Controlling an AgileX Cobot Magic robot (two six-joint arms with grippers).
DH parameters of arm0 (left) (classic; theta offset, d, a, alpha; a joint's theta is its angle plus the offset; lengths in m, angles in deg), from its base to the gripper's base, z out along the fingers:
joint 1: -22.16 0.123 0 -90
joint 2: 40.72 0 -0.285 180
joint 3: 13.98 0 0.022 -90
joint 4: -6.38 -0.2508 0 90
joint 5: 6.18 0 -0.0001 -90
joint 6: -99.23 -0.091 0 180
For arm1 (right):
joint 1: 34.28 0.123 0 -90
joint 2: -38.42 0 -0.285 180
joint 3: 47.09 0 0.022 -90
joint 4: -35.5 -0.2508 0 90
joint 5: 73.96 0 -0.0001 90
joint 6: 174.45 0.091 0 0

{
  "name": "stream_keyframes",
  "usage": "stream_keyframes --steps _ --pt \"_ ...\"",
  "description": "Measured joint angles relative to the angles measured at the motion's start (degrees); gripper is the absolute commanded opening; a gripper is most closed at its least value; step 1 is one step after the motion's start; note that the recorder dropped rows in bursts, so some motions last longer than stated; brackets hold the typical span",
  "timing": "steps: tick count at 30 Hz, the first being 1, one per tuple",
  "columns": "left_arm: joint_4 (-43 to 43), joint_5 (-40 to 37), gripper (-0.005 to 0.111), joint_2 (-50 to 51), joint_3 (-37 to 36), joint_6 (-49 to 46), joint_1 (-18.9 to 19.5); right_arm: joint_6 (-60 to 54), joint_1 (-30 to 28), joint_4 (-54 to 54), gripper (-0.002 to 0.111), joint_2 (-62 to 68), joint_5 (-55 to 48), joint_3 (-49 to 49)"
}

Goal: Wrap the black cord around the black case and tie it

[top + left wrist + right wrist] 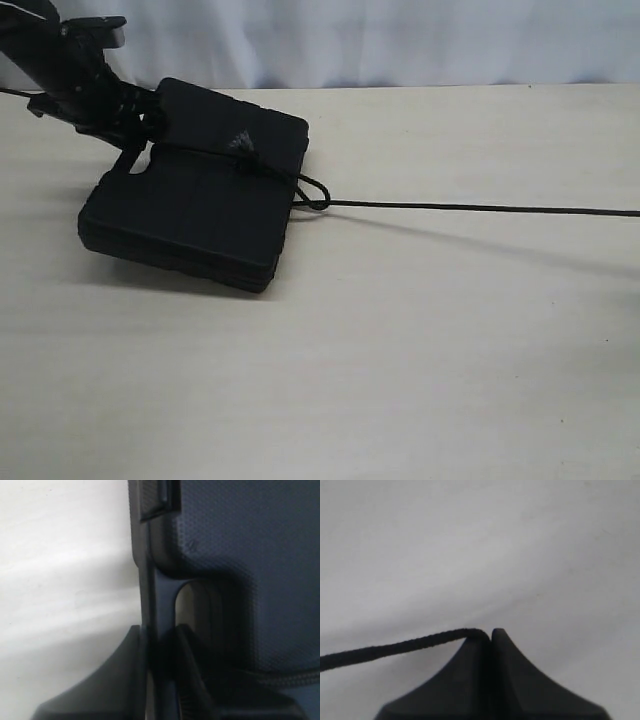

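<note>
Grippers both clamped, left gripper [159,630] on black case [190,215] handle rim, right gripper [487,635] on black cord [470,208] stretched taut over table [400,350] from frayed knot [245,148] on lid, white curtain [400,40] behind

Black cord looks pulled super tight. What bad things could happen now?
The black cord is pinched only at the very tips of the right gripper, so it might slip out. It runs stretched from the black case, which the left gripper clamps just by the handle, so a harder pull could perhaps twist the case loose. The fuzzy knot might also slide.
</note>
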Motion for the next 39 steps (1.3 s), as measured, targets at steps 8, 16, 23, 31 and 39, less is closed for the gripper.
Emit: stream_keyframes --steps 8,16,23,31,39 --pt "-1.7 1.4 0.0 1.9 -0.8 -0.1 0.0 5.0 0.0 4.8 0.004 0.3 0.1 0.2" --pt "-1.1 2.2 0.0 4.0 -1.6 0.2 2.2 8.1 -1.1 10.6 0.004 4.5 -3.0 0.0" --pt "-2.7 6.0 0.0 3.9 -3.2 0.9 5.3 9.4 -1.7 13.3 0.004 7.1 -2.1 0.0" --pt "2.7 7.4 0.0 3.5 -4.2 -1.5 5.6 8.9 -1.7 11.9 0.022 7.2 -0.5 0.7" --pt "13.0 5.6 0.0 3.8 -4.3 -5.6 4.8 0.2 6.6 6.0 0.047 5.1 -1.1 4.1"
